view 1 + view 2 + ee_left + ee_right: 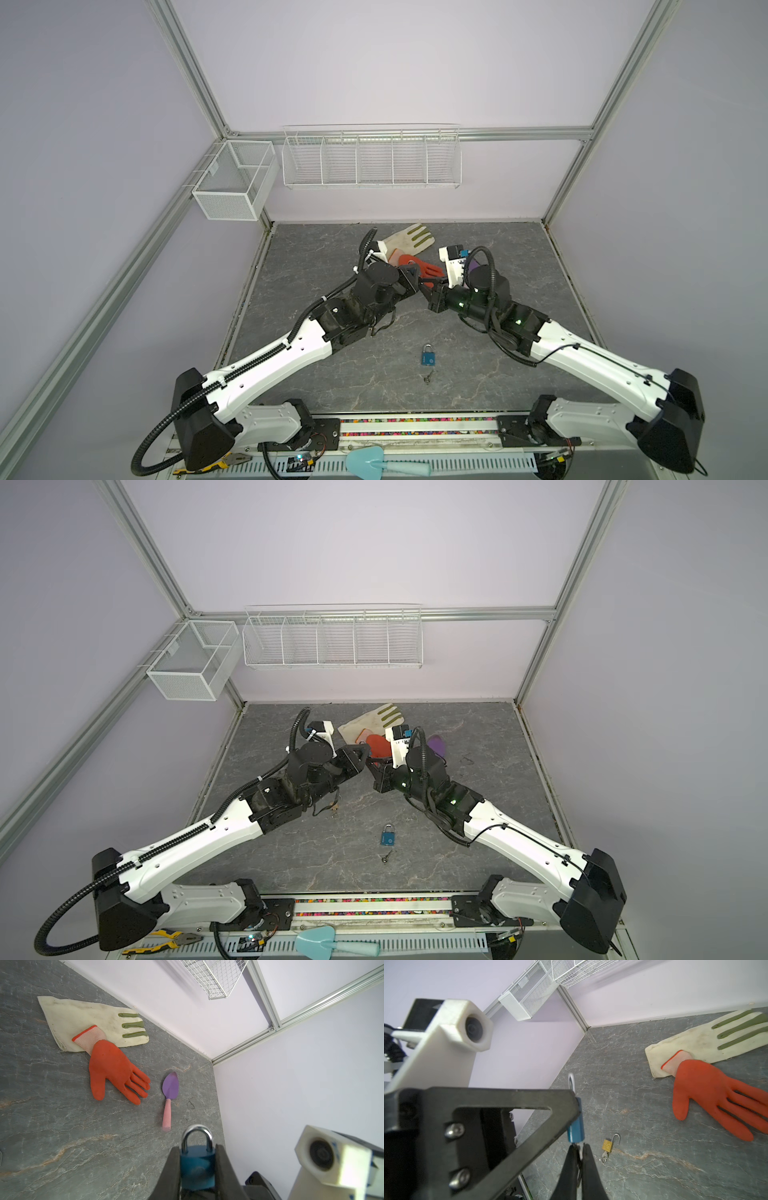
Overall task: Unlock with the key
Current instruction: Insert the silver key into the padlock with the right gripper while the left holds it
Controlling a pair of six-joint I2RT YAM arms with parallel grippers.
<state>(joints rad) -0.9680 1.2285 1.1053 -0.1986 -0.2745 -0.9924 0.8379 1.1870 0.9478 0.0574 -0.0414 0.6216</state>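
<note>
Left fingers (172,1167) clamped the rigid, likely slick padlock (197,1165) by its faces; right fingers (569,1167) pinched shut on its key (579,1145).

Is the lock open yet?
Not yet. Done: the small brass padlock lies open. In hand: the left tool grips a blue padlock, shackle closed; the right tool seems to pinch a small key at its base. Left: turning it, plus a second blue padlock lying shut.

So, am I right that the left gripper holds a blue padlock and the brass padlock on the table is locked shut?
Not quite: the left gripper does hold a blue padlock, but the brass padlock on the table has its shackle swung open, as the right wrist view shows.
</note>
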